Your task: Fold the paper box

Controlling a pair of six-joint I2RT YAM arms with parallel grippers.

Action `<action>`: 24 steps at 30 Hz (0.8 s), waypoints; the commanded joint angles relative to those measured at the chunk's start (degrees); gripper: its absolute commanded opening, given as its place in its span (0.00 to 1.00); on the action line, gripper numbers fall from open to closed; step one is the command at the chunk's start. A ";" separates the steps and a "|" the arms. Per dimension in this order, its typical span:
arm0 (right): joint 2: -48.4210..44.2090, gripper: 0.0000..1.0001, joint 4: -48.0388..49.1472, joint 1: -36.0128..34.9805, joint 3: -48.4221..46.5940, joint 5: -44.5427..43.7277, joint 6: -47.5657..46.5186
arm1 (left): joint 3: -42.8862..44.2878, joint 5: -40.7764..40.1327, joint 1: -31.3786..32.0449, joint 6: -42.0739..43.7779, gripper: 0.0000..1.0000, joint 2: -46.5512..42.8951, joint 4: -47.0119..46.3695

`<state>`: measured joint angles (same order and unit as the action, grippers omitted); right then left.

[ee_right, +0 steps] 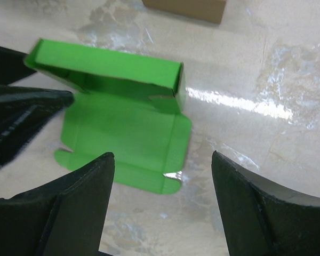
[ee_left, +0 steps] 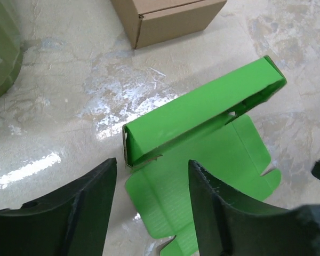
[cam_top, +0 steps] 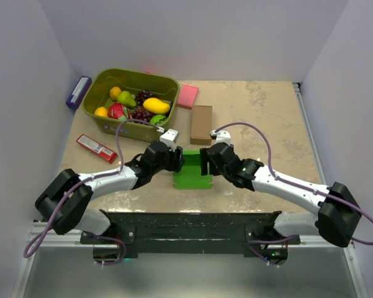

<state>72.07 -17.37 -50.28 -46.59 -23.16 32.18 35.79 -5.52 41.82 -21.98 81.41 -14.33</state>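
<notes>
Your bright green thin-card paper box (cam_top: 193,171) lies partly folded on the marbled beige table (cam_top: 267,112), between your two hands. The left hand (ee_left: 152,166) and right hand (ee_right: 162,157) are both spread, gripping nothing. A brown cardboard box (cam_top: 201,123) sits just beyond, on the far side.

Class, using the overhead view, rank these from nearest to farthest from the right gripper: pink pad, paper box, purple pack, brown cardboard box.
From the right gripper:
1. paper box, just by its fingertips.
2. brown cardboard box, just beyond, mid-table.
3. pink pad, farther back.
4. purple pack, far back left.
</notes>
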 commanded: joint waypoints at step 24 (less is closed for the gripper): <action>6.23 0.56 26.68 9.15 10.99 10.59 -12.75 | -11.18 15.72 -8.25 10.81 0.57 -2.57 -21.53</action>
<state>77.28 2.96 -41.67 -36.53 -12.40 22.26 24.75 8.91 34.13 -13.85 77.58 -28.93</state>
